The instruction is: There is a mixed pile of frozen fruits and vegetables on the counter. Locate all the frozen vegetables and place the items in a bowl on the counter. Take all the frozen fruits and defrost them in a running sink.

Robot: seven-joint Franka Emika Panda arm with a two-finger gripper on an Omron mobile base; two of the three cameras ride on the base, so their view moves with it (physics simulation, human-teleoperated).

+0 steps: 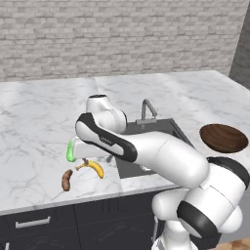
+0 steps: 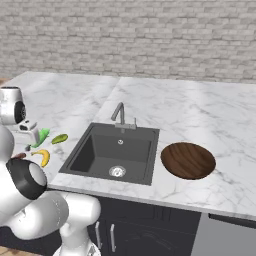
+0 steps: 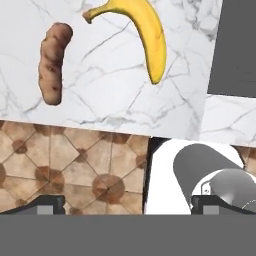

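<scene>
You are not getting any readable text, label, brand, number or sign in these views. There is a small pale marking on the dark band of the arm's forearm [image 1: 105,140], but it is too small and blurred for you to read.
</scene>
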